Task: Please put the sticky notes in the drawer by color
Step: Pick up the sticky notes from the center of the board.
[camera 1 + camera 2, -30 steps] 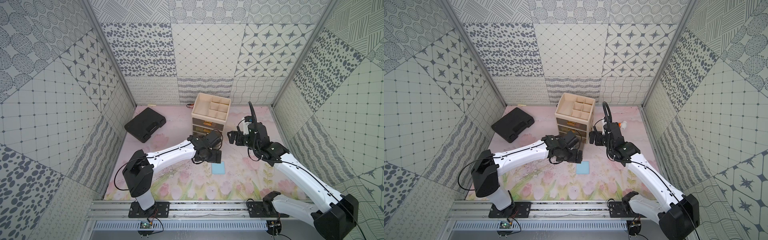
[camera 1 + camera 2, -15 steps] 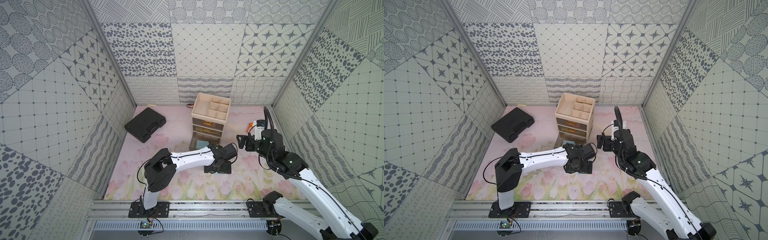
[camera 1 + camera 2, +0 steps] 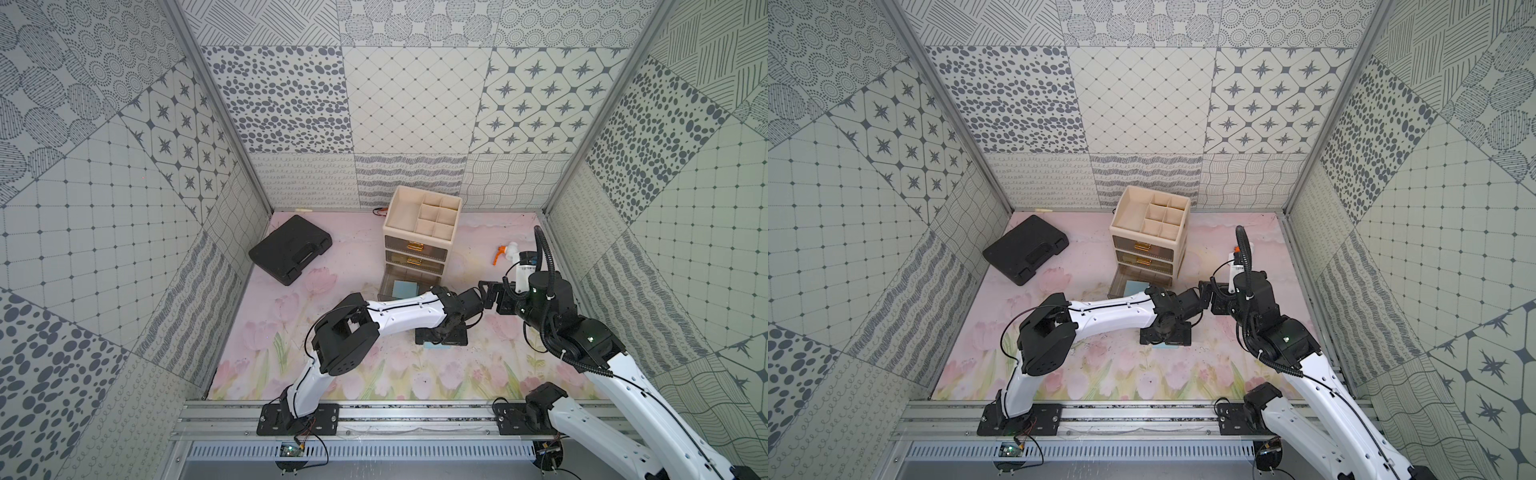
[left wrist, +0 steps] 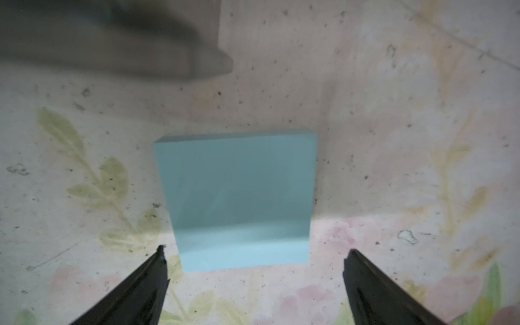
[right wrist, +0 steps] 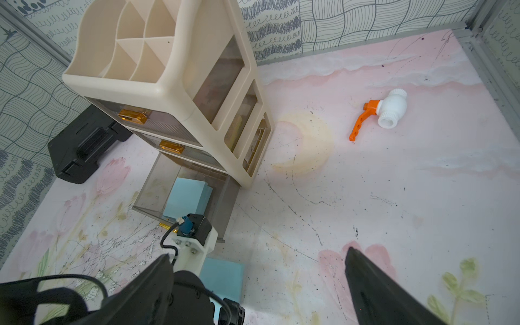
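A light blue sticky note pad (image 4: 237,199) lies flat on the flowered mat in front of the drawer cabinet (image 3: 422,232). My left gripper (image 4: 254,253) hangs open just over the pad's near edge, one finger on each side and nothing between them. In both top views the gripper (image 3: 442,338) hides most of the pad. The bottom drawer (image 5: 157,185) is pulled out, with light blue pads (image 5: 188,199) inside; the two upper drawers are shut. My right gripper (image 5: 257,252) is open and empty, in the air to the right of the cabinet, close to the left wrist (image 3: 469,303).
A flat black case (image 3: 291,249) lies at the back left by the wall. A white valve with an orange handle (image 5: 385,112) lies at the back right. Patterned walls close in three sides.
My left gripper has moved right and forward from the open drawer and come down over the blue pad. My right arm has pulled back to the right, away from the cabinet.
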Action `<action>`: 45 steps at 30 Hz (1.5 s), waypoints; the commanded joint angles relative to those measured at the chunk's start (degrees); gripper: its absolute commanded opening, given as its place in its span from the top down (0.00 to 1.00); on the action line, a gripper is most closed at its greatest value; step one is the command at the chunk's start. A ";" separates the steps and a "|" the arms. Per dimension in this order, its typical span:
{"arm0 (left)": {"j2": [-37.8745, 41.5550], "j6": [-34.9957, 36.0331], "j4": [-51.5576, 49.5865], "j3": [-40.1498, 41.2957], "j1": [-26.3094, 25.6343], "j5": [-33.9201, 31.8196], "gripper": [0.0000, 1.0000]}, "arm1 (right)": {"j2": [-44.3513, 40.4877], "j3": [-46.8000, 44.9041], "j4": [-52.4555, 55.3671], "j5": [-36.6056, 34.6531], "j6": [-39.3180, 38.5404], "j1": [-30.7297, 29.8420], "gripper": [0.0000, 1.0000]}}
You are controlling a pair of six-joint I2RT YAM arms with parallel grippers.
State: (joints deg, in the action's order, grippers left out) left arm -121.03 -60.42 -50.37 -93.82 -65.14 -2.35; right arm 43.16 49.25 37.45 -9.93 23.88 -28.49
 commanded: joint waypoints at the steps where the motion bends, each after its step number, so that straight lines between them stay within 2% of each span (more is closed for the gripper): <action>1: -0.79 2.31 -1.48 0.53 1.28 -0.63 0.00 | -0.67 -0.75 -1.38 -0.63 0.86 0.01 0.01; 10: -1.75 4.09 0.43 1.13 1.69 1.10 0.02 | 0.29 -1.09 -2.29 -0.79 1.24 -0.02 0.01; 17: -2.03 2.22 0.88 2.89 0.92 2.57 0.12 | 0.97 -1.18 -2.65 -0.44 1.95 0.01 0.01; 28: 0.26 1.80 -1.07 2.25 0.60 -0.15 0.24 | 0.88 -0.96 -3.26 -0.53 1.95 0.01 0.01; 38: 3.91 0.86 -5.94 1.92 -0.99 -0.62 0.22 | 0.95 -1.10 -4.03 0.00 2.92 -0.03 0.01; 45: 9.86 -1.19 -8.19 4.47 -2.55 0.35 0.22 | 1.79 -0.24 -4.93 0.17 2.67 0.00 0.01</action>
State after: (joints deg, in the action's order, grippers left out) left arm -114.93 -59.61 -52.82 -89.67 -66.59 -2.26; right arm 44.42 48.21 35.48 -9.74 26.39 -28.49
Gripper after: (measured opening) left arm 0.781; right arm 0.989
